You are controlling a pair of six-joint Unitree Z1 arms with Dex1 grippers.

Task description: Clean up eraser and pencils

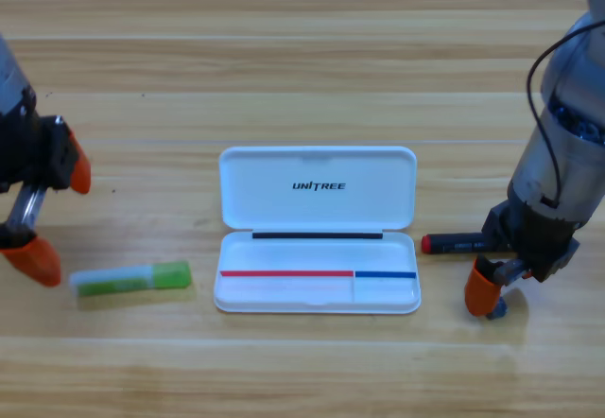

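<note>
Nothing is put away yet, as far as I can judge: the white case (318,231) lies open on the surface (302,68) with its tray bare, and all three things are outside it. My right gripper (492,290) points down at the eraser (498,309), which sits right under my jaws with only a sliver of it peeking out beside the orange tip; I cannot tell whether these jaws are open or closed on it. The black pencil (454,243) lies just beside them, toward the case, its far end hidden behind my arm. My left gripper (52,215) has its jaws spread wide, both orange tips well above the surface, and the green pencil (132,278) lies just beside one tip in my view, between it and the case, not held. So the whole job is left: eraser first, I reckon, then both pencils into the tray.
</note>
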